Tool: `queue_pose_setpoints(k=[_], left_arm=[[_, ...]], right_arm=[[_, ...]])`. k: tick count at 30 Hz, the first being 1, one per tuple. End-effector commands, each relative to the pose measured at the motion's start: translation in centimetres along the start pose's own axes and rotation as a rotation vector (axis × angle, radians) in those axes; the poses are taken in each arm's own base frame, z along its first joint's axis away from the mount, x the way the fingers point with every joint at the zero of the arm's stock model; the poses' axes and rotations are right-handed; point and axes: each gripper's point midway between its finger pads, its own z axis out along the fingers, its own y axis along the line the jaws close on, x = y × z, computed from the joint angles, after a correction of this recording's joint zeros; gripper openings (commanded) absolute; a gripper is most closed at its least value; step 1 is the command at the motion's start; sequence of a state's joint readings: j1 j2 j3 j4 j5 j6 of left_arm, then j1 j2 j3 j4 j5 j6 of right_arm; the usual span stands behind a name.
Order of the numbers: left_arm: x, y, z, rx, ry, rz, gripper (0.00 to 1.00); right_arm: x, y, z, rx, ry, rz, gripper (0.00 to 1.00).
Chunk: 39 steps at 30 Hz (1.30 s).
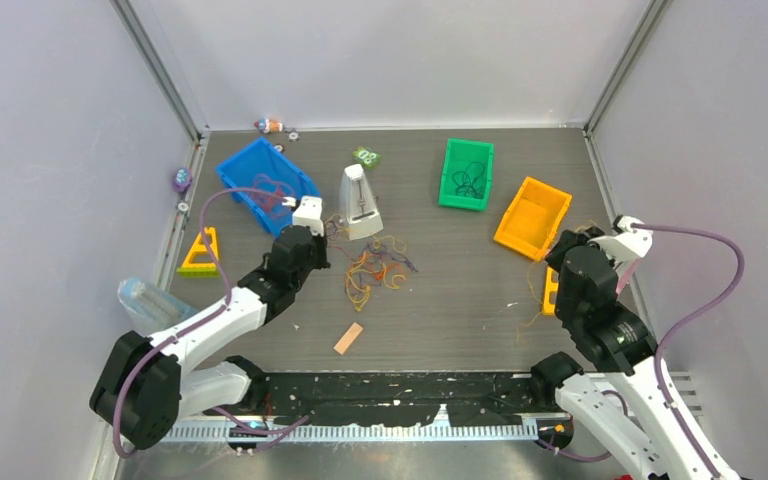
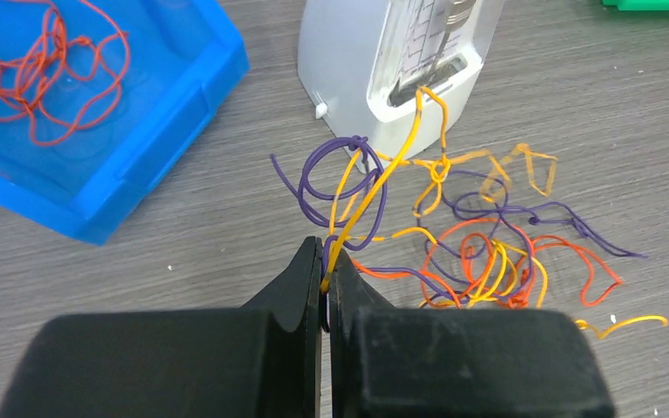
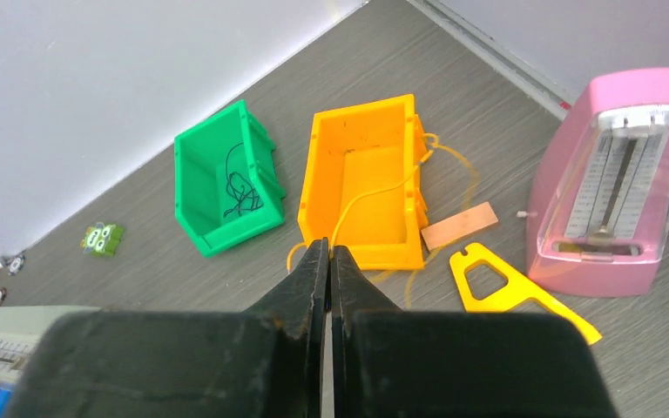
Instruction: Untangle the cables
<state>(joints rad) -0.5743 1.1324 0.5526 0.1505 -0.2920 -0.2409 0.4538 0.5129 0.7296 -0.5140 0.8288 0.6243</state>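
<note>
The cables point(image 1: 375, 265) lie as a tangle of purple, orange and yellow strands in front of a white metronome point(image 1: 360, 200); the tangle also shows in the left wrist view point(image 2: 479, 252). My left gripper point(image 2: 327, 266), at the tangle's left edge point(image 1: 328, 234), is shut on a yellow cable point(image 2: 383, 174) that runs up to the metronome point(image 2: 401, 61), with a purple strand beside it. My right gripper point(image 3: 328, 252) is shut on a thin yellow cable point(image 3: 375, 192) hanging down outside the orange bin point(image 3: 361, 131). In the top view the right gripper point(image 1: 558, 248) is near that bin point(image 1: 532, 215).
A blue bin point(image 1: 265, 180) holds a red cable point(image 2: 35, 70). A green bin point(image 1: 466, 172) holds a black cable point(image 3: 239, 187). A pink metronome point(image 3: 610, 200), yellow triangle point(image 3: 505, 287) and tan block point(image 3: 459, 226) lie at right. Another triangle point(image 1: 200, 255), tan block point(image 1: 348, 338) and bottle point(image 1: 145, 300) lie at left.
</note>
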Motion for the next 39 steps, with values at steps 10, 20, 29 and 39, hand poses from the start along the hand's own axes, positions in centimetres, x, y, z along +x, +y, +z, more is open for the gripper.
queue_pose_setpoints(k=[10,20,29,39], left_arm=[[-1.5,-3.6,-0.6,0.209,-0.053,-0.028,0.0],[-1.6,-4.1,-0.9,0.233,-0.058,-0.013,0.0],[-1.6,-4.1,-0.9,0.24,-0.059,-0.011,0.0],[-1.6,-4.6,-0.9,0.26,-0.054,-0.01,0.0]], right_arm=[[6.1,6.8,-0.5,-0.292,0.321,-0.104,0.05],[0.3,16.6,-0.9,-0.553,0.321,-0.169,0.05],[-0.2,15.5,-0.2,-0.487,0.308,-0.234,0.05],[10.9,4.9,0.7,-0.235,0.464,-0.328,0.6]])
